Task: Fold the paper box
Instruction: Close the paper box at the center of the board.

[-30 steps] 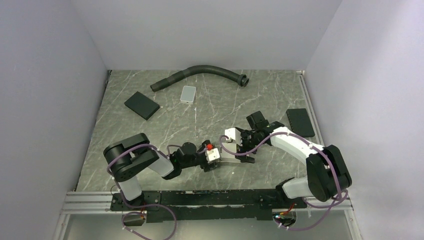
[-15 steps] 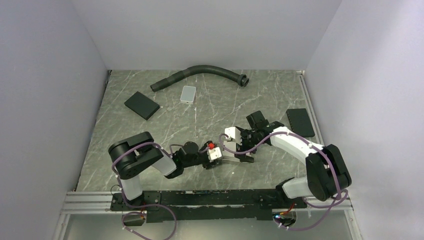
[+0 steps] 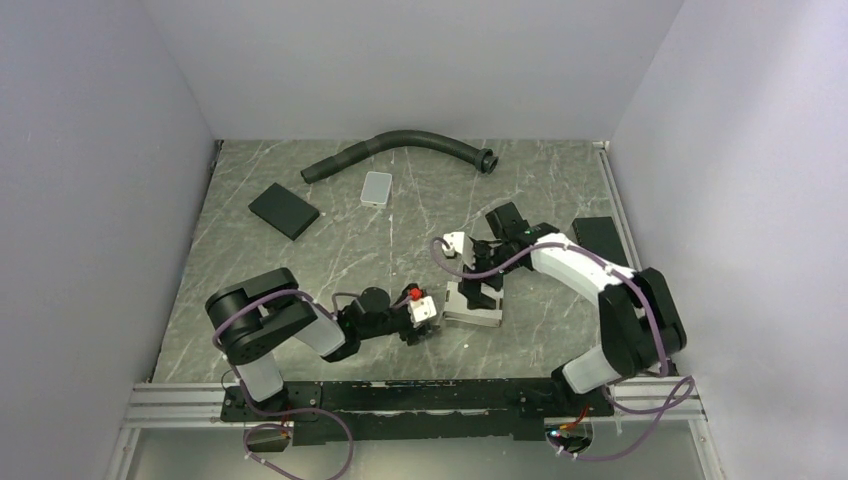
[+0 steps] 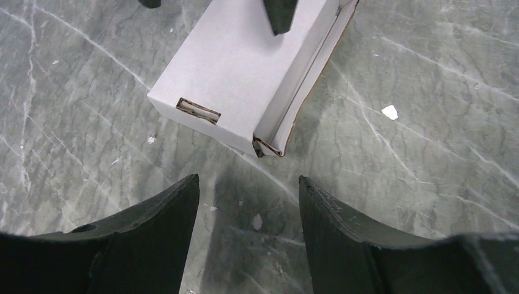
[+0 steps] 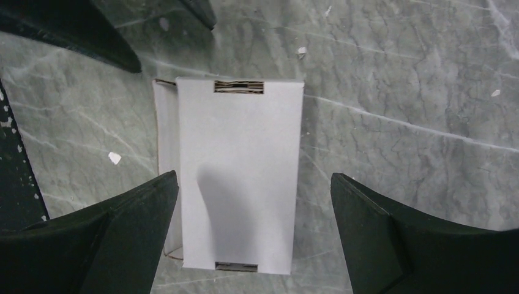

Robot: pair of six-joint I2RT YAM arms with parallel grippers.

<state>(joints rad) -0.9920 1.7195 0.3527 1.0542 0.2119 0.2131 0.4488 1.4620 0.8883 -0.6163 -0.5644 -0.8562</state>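
Note:
The paper box [image 3: 473, 306] is a slim white carton lying flat on the marble table, with one long side flap slightly ajar. In the left wrist view the box [image 4: 245, 73] lies just beyond my left gripper [image 4: 248, 190], which is open, empty and low over the table. In the right wrist view my right gripper [image 5: 254, 184] is open and hovers above the box [image 5: 238, 171], one finger on each side, not touching it. From above, the left gripper [image 3: 436, 320] is at the box's left end and the right gripper [image 3: 487, 292] is over its far part.
A black hose [image 3: 400, 145] lies along the back. A light grey tile [image 3: 377, 187] and a black pad [image 3: 284, 210] sit at the back left. Another black pad [image 3: 601, 243] lies at the right. Walls close in on three sides.
My right gripper has drawn up and back a little, still open over the box. My left gripper has hardly moved.

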